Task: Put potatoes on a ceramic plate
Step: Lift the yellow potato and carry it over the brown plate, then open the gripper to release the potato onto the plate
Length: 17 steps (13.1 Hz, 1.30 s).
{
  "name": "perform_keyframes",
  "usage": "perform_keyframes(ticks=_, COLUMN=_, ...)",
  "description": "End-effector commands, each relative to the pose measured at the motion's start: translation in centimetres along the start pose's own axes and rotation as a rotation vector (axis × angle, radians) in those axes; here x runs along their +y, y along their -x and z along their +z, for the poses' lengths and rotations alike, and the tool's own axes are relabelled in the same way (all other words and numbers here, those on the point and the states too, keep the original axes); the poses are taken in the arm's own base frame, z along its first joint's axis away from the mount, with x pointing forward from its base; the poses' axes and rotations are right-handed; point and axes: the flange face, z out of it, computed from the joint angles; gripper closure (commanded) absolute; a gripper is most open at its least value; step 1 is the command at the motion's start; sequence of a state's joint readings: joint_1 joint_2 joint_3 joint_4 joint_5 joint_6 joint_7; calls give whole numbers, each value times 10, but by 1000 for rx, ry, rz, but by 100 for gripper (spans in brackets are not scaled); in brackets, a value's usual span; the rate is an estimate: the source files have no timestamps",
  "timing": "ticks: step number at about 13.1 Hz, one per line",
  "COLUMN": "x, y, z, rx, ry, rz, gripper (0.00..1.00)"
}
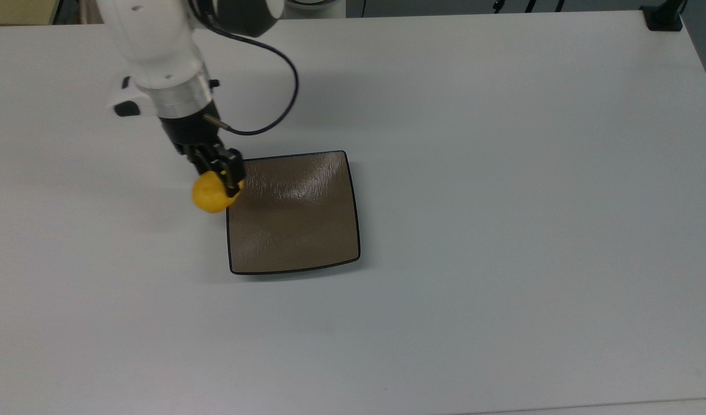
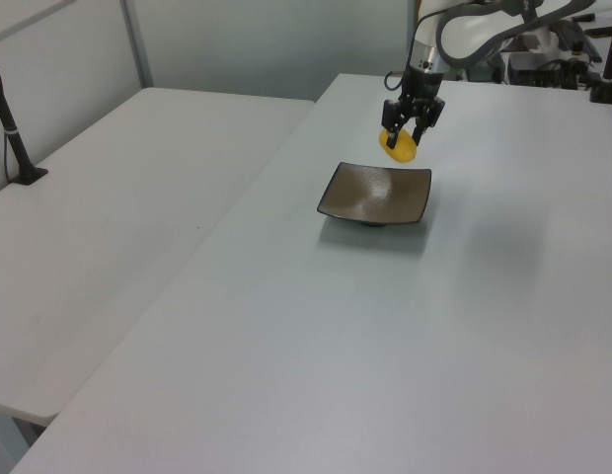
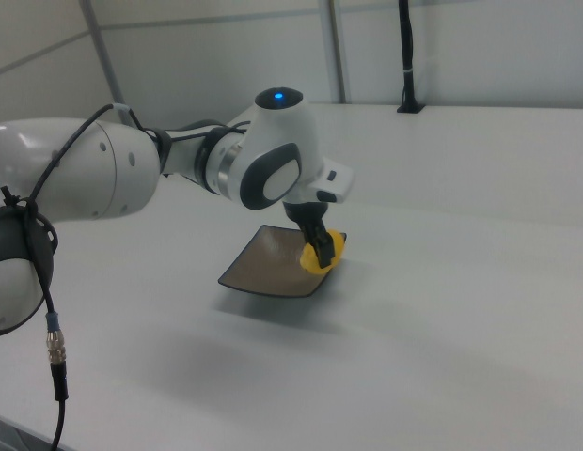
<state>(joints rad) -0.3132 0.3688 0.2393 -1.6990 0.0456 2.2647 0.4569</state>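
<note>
The yellow potato (image 1: 213,195) is pinched between the fingers of the gripper (image 1: 219,180), which is carried in the air at the edge of the ceramic plate (image 1: 295,222). In the top view the potato is seen just below the fingertips, overlapping the plate's rim at the corner nearest the tool; most of the plate lies beyond the gripper, on the top view's right. In the left view the potato (image 2: 399,144) is held clearly above the plate (image 2: 375,195), with a gap between them, and in the right view it (image 3: 323,251) is seen hanging under the wrist over the plate's (image 3: 273,265) far edge.

The main risk is judged to be an early release. If the fingers are parted here, the potato is likely to be dropped onto the rim or the bare table (image 1: 503,173) beside it, and a smooth, rounded lump can be expected to roll away. Because the plate is only slightly dished, a drop from this height may also let the potato bounce or roll off the far side. A descent begun before the plate's middle is reached could bring the fingertips down on the rim, and the plate might be tipped or pushed. The grip appears to be taken near the potato's upper part, so a slip during a quick sideways move cannot be ruled out.
</note>
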Motion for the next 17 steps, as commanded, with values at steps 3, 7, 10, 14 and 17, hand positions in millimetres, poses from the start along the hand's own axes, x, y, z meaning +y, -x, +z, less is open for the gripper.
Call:
perform_keyframes(ticks=3, x=-34, y=22, z=13, rx=-52, ry=-9, rz=-32, gripper=0)
perform_keyframes(ticks=7, x=-35, y=20, z=7, rx=-42, ry=-14, rz=-35, gripper=0)
perform_keyframes(ticks=10, x=-35, y=27, z=-3, rx=-84, ry=16, rz=-79, gripper=0)
perform_keyframes(ticks=14, x=-33, y=55, z=-42, rx=-208, ry=101, rz=-330, gripper=0)
perform_keyframes(ticks=17, x=-23, y=91, z=-71, rx=-321, ry=136, rz=-495, gripper=0)
